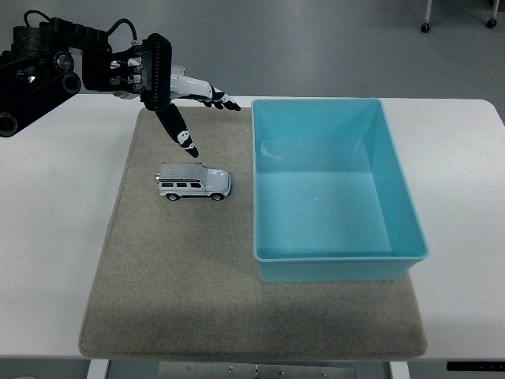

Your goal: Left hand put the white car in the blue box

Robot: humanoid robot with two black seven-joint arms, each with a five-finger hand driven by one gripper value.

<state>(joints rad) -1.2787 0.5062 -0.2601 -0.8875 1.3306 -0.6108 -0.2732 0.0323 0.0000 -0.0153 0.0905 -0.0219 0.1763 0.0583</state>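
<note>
5 fingers (183, 136) of the left hand (162, 79) are spread and hold nothing: 1 black digit points down and to the right, its tip hanging above the mat just behind the white car (193, 182), apart from it, while the others fan out to the right toward the blue box (331, 189). How high the tip sits over the mat cannot be judged from this view, though it seems clear of the surface. The hand's black arm comes in from the upper left edge, over the table's (55, 205) far left corner. The white car stands on its wheels on the grey mat (181, 284), side-on, just left of the box and not touching it. The blue box sits on the right part of the mat, open side up, with nothing visible inside. Mat and box both rest on the white table.
</note>
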